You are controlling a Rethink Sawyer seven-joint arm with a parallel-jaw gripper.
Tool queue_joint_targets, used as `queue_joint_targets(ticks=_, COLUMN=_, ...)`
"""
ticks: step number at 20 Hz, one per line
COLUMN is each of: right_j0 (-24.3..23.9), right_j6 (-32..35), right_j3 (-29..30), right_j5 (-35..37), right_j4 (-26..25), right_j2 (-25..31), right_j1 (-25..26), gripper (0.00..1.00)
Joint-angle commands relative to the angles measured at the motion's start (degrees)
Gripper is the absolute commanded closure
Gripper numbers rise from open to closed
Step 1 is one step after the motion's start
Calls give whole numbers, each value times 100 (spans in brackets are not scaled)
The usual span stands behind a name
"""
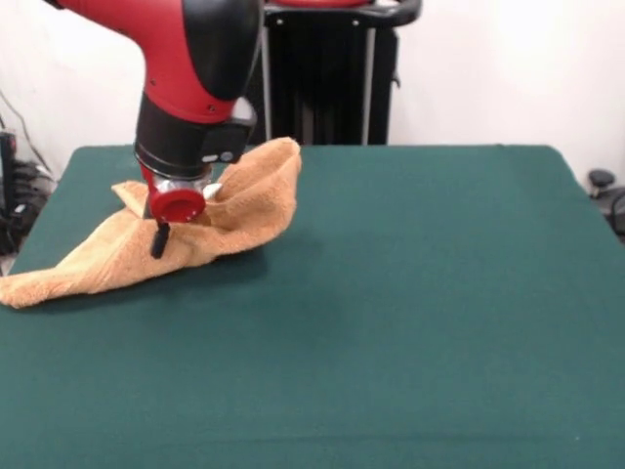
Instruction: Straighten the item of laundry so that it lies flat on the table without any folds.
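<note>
While no writing is legible, the red-and-black arm's gripper (161, 237) sits on the crumpled orange-tan terry towel (225, 220) on the dark green felt table (410, 293); grip unclear.

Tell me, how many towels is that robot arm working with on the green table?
1. The orange-tan towel lies bunched at the table's left side in the front view, partly raised under the gripper. Nothing suggests another beneath it, though the arm hides part.

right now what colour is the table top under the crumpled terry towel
Dark green, felt-like table top, seen best in the front view beneath the orange-tan terry towel.
</note>
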Motion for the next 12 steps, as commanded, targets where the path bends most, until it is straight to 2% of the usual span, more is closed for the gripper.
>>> queue_joint_targets(ticks=1, right_j0=-283, right_j6=-960, right_j3=614, right_j5=-529, right_j4=-664, right_j2=771, right_j1=150, gripper=0)
queue_joint_targets(ticks=6, right_j0=-611, right_j6=-1244, right_j3=962, right_j5=-399, right_j4=-973, right_j2=988, right_j1=-260, gripper=0)
queue_joint_targets(ticks=9, right_j0=-769, right_j6=-1226, right_j3=913, right_j5=-686, right_j4=-1347, right_j2=996, right_j1=-107, gripper=0)
queue_joint_targets(ticks=12, right_j0=-1222, right_j6=-1604, right_j3=1018, right_j5=-696, right_j4=-1673, right_j2=1287, right_j1=-227, gripper=0)
